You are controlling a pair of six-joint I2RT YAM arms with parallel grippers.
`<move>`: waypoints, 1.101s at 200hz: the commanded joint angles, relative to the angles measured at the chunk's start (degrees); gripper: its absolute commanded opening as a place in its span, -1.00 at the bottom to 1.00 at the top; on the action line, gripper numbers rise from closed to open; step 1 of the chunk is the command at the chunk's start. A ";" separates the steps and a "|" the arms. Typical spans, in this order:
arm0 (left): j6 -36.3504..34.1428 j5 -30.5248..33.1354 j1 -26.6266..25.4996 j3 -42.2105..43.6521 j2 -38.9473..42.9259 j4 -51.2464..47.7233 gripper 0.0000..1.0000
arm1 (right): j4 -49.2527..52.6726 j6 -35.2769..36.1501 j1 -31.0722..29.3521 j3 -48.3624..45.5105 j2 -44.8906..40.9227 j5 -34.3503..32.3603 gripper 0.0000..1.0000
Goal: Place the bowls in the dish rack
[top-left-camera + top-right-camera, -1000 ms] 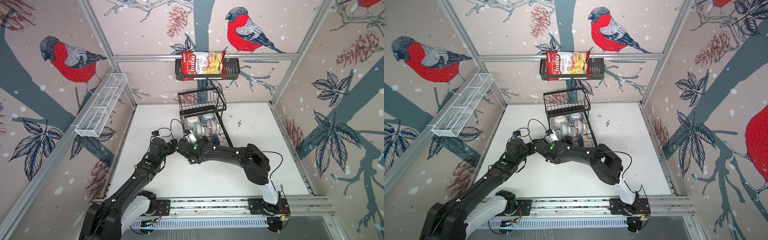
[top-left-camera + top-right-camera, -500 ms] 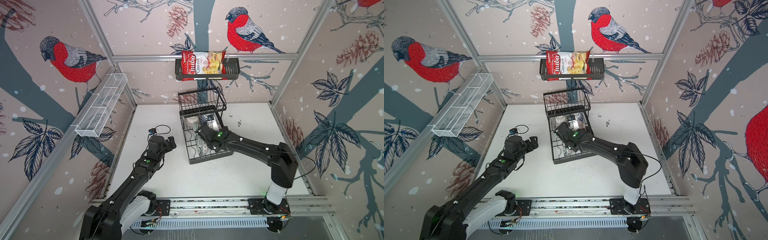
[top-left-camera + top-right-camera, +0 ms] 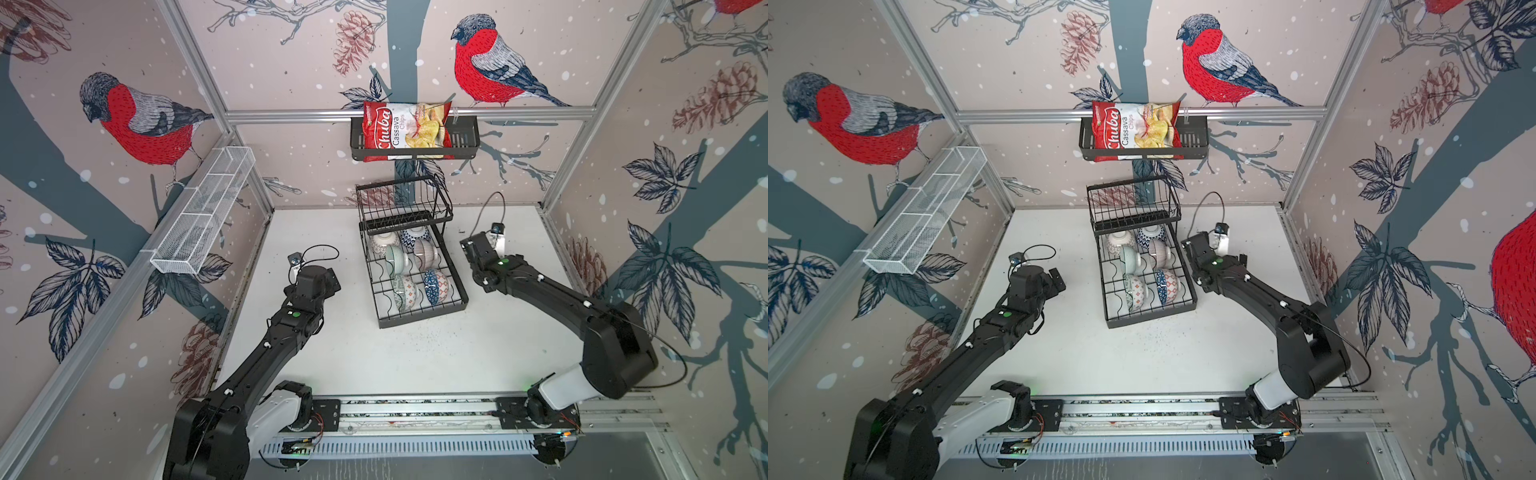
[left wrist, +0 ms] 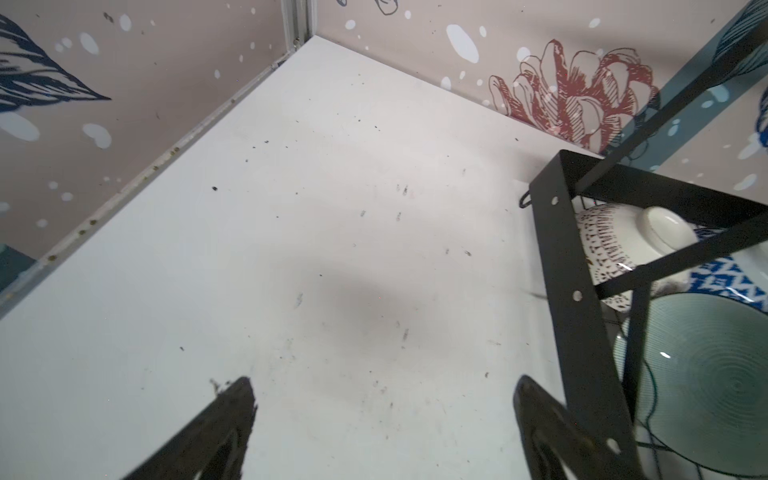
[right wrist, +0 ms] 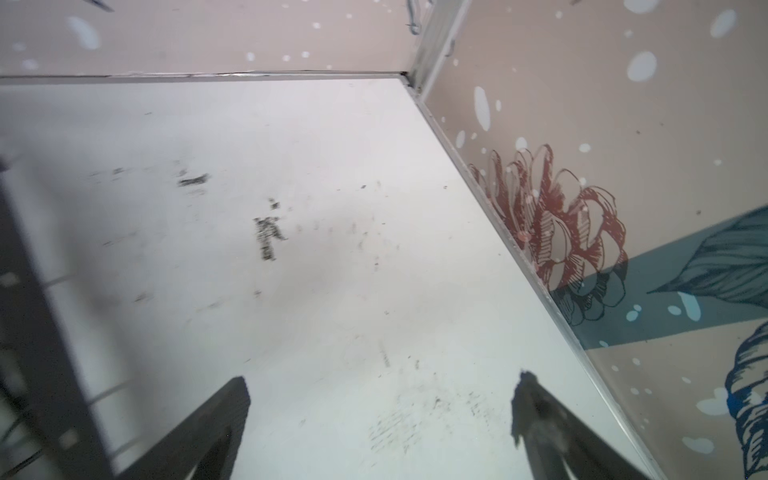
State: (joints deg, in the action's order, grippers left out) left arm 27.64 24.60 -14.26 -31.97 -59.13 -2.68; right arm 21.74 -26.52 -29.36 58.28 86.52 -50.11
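Top views, dish rack (image 3: pixel 424 315): stands on the white table (image 3: pixel 353 357) toward the back wall, with its raised basket tier at the far end.
Top views, bowls (image 3: pixel 405 293): six show, set on edge in the lower tier's slots in two rows; the farthest two sit under the raised tier.
Top views, left gripper (image 3: pixel 332 280): left of the rack, apart from it, holding nothing.
Top views, right gripper (image 3: pixel 467 246): just right of the rack, empty.
Left wrist, left gripper (image 4: pixel 384 384): jaws spread wide over bare table. The rack frame is beside one finger, with a dotted white bowl (image 4: pixel 615 245) and a pale green bowl (image 4: pixel 706 386) behind it.
Right wrist, right gripper (image 5: pixel 382 379): jaws wide apart with nothing between them. A blurred rack bar is at the picture's edge.
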 commanded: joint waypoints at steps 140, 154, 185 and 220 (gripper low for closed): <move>-17.06 2.47 6.00 15.55 -8.11 44.04 0.92 | -81.92 23.37 20.10 -38.97 -0.53 18.62 0.99; -17.82 1.89 6.18 16.27 -9.54 47.38 0.92 | -83.65 23.70 20.55 -39.12 0.47 19.20 0.99; -19.46 1.97 6.26 16.23 -13.64 52.89 0.92 | -84.70 22.86 21.85 -41.39 -1.57 23.57 0.99; -22.78 -0.45 6.79 16.03 -19.76 60.39 0.93 | -88.14 22.85 25.23 -44.24 -2.17 34.56 0.99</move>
State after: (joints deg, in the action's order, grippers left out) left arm 8.27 26.63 -7.77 -15.64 -76.47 49.12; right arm -59.96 -4.43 -5.98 16.29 84.88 -25.50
